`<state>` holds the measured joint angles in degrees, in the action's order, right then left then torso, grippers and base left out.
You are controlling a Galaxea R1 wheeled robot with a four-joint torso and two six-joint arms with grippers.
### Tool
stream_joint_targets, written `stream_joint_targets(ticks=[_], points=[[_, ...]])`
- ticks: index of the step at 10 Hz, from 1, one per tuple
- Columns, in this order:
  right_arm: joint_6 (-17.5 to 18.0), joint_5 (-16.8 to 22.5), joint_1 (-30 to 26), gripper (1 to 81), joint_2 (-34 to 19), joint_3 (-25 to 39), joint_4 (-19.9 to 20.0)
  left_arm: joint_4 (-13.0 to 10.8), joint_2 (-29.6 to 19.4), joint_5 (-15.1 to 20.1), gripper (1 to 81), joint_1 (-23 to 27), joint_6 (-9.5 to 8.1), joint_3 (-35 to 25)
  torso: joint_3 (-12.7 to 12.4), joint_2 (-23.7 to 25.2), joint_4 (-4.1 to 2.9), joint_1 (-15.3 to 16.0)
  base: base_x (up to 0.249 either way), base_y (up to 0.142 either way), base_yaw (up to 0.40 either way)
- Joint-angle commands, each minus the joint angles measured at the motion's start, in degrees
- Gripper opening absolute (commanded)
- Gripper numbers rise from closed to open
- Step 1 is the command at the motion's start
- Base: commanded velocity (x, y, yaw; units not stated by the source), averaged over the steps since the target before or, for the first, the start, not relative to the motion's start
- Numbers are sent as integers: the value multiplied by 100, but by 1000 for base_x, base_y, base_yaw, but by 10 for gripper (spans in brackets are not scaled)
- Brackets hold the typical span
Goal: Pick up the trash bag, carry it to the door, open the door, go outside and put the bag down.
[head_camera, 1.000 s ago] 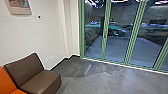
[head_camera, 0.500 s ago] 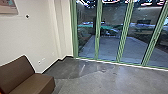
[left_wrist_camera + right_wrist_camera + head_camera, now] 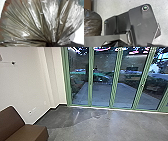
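Observation:
Dark, shiny and thin, the trash bag (image 3: pixel 30 21) spreads in tight pleats in the left wrist view. Its folds run together at my left gripper (image 3: pixel 51 44), which is shut on the gathered plastic. In the right wrist view the bag's rounded, wrinkled side (image 3: pixel 92 23) shows beside the robot's own plate. The state of my right gripper cannot be made out. The head view has a row of glass door panels (image 3: pixel 103 84) in green frames, with a paved area on the far side of the glass.
A brown seat (image 3: pixel 30 133) stands at the near left, by the white wall (image 3: pixel 25 84). Grey floor (image 3: pixel 105 127) runs up to the sill of the glass panels. Outside, planting flanks the paving (image 3: pixel 105 94).
The head camera has turned to the right: more of the glass panels has come into its view, and the orange seat has left it.

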<state>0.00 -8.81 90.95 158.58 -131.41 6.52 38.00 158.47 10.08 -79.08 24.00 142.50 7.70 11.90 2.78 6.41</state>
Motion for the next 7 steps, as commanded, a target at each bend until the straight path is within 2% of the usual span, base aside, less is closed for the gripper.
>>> stream_joint_targets(ticks=[1, 7], points=[[-18, 310, -222, 811, -78, 56, -72, 23, -95, 442, 10, 345, 25, -2, 0, 0, 0, 0, 0, 0, -197], [-26, 310, -213, 811, -87, 56, -72, 32, -87, 442, 10, 345, 25, -2, 0, 0, 0, 0, 0, 0, -247]])
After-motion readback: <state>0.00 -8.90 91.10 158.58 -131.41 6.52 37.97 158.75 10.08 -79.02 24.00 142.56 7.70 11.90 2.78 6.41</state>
